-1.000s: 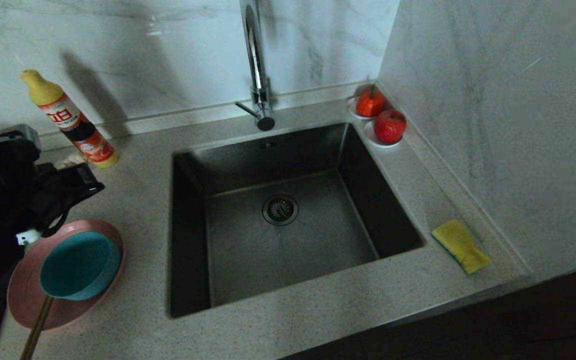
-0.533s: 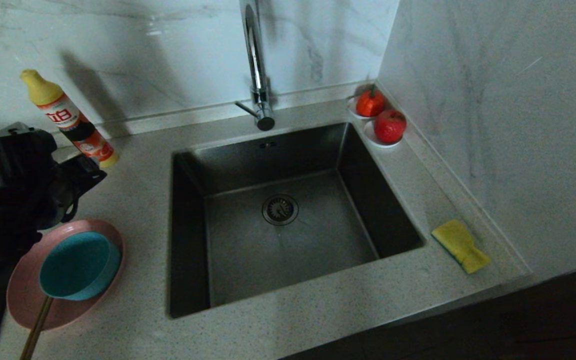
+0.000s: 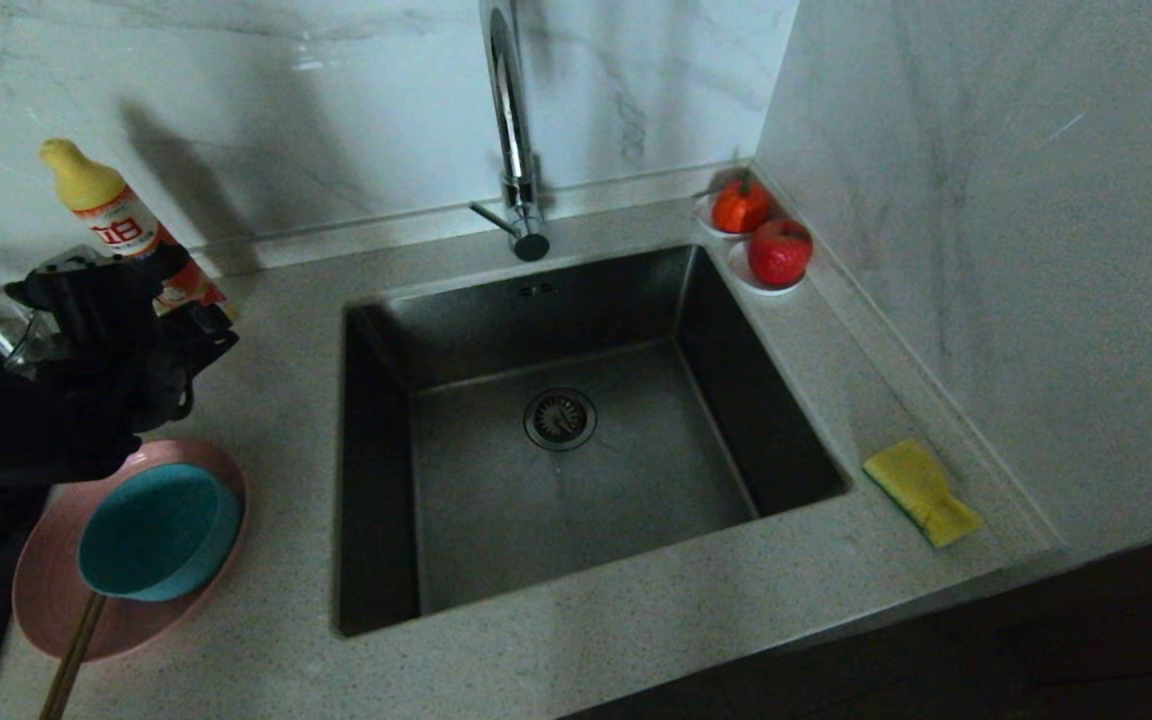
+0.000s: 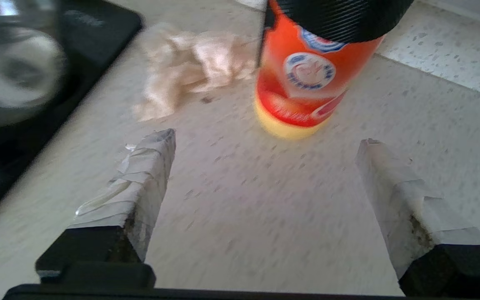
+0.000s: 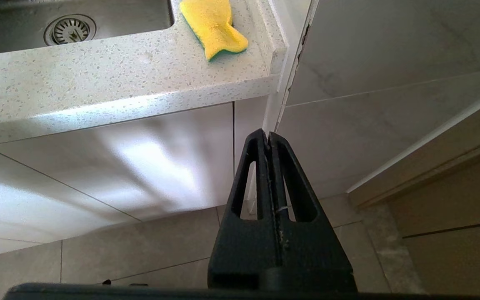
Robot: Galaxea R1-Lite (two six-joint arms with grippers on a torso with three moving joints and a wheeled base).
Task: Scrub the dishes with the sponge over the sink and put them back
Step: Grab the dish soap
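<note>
Just behind pink plate (image 3: pixel 56 590) with teal bowl (image 3: pixel 158 530): left tool (image 4: pixel 265 139) spread wide, empty.

One sink (image 3: pixel 576 440) with one tap (image 3: pixel 513 130) sits in the middle. On the near left are one pink plate (image 3: pixel 46 590) and one teal bowl (image 3: pixel 158 530). One sponge (image 3: pixel 921 492) lies on the right. Far right, two red fruits (image 3: pixel 779 252) sit on two white saucers (image 3: pixel 736 272). Far left stand one bottle (image 3: pixel 101 205) and one cloth wad (image 4: pixel 186 66).
</note>
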